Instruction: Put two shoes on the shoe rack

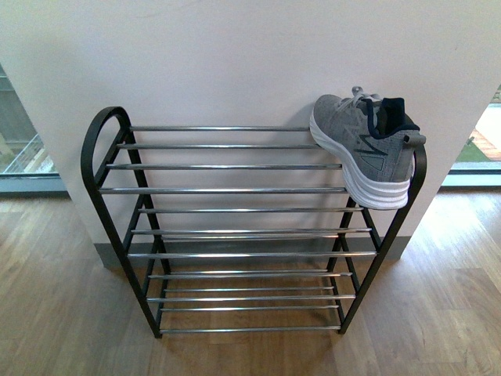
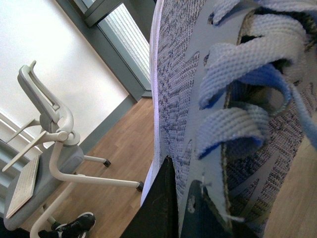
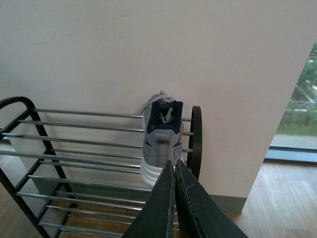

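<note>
Closest of all is the left claw point(image 2: 181, 191). It looks like it is pinching the side of the second shoe point(image 2: 178, 74). One dark finger sits on the outside by the white sole, and the other seems tucked inside by the laces point(image 2: 233, 129). The shoe fills most of the left wrist view, so it is right up against the claw. I think it is held by its side so it can be carried over and set down flat. Behind it, far off, are a grey chair point(image 2: 54, 148) and the wood floor point(image 2: 124, 163).

Next is the right claw point(image 3: 175, 166). Its two fingers are pressed together with nothing between them. It hangs in front of the shoe rack point(image 1: 219, 189), well apart from it. It points at the first shoe point(image 3: 159, 144), which shows its heel to that camera.

The first shoe is on the top shelf, at the right end. It is upright, sole down. Its toe points at the white wall point(image 1: 235, 55), and its side is just short of the round loop point(image 1: 423, 168) on that end. The bars under it hold it up.

The rest of the top shelf, to the left of that shoe, has only bare bars. That looks like a good spot for the second shoe. So one shoe is placed and one is left to go. Neither arm shows in the front view, so I cannot tell how far the held shoe is from the rack.
</note>
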